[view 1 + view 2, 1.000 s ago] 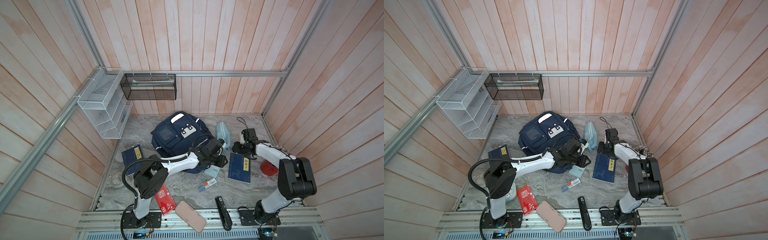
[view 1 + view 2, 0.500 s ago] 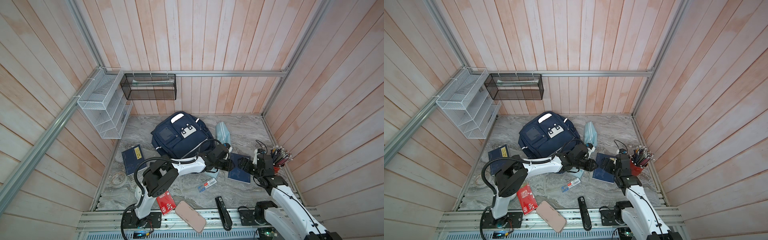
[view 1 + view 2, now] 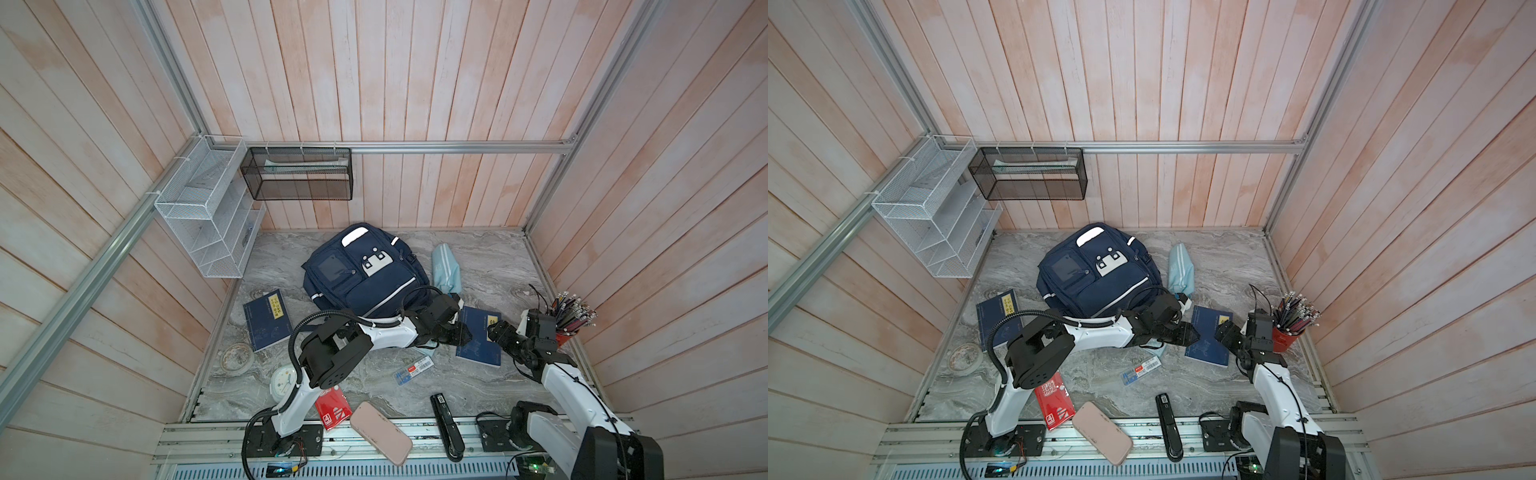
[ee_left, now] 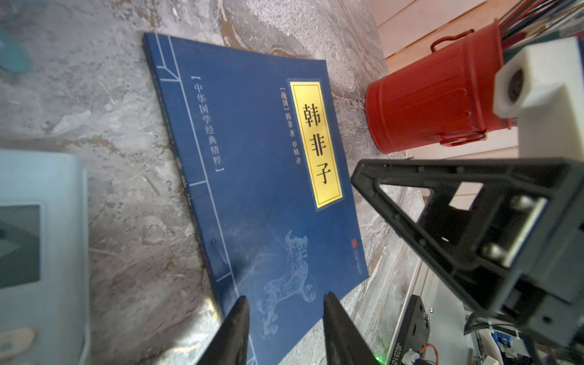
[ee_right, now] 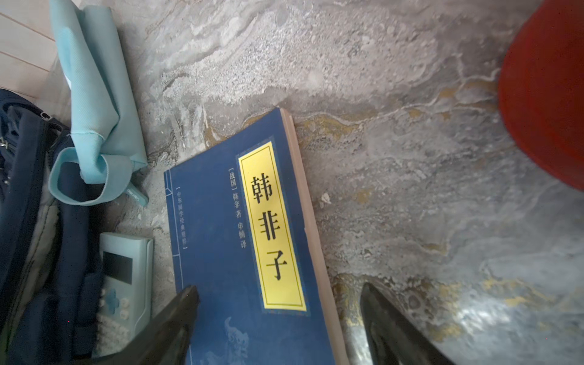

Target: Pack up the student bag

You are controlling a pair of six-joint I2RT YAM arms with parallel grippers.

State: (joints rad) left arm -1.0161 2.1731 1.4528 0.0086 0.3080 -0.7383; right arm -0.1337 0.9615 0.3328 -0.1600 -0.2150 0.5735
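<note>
Near corner of student bag (image 3: pixel 365 282) hidden behind left arm (image 3: pixel 386 334). Right wrist view cuts off red bucket (image 5: pixel 550 104). Left wrist view: calculator (image 4: pixel 47 246) blurred, cropped. Print on small packet (image 3: pixel 413 368) unreadable.

The student bag (image 3: pixel 374 291) (image 3: pixel 1100 291) — a large navy-blue fabric backpack with white reflective stripes, a white stud-dotted patch and zipped front pockets — lies flat, front face up, just left of the light-blue pouch (image 3: pixel 446 270) in both top views.

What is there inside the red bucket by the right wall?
A bunch of pencils stands in the red bucket, fanned out above its rim. The bucket's wall hides their lower ends and whatever else lies at the bottom.
</note>
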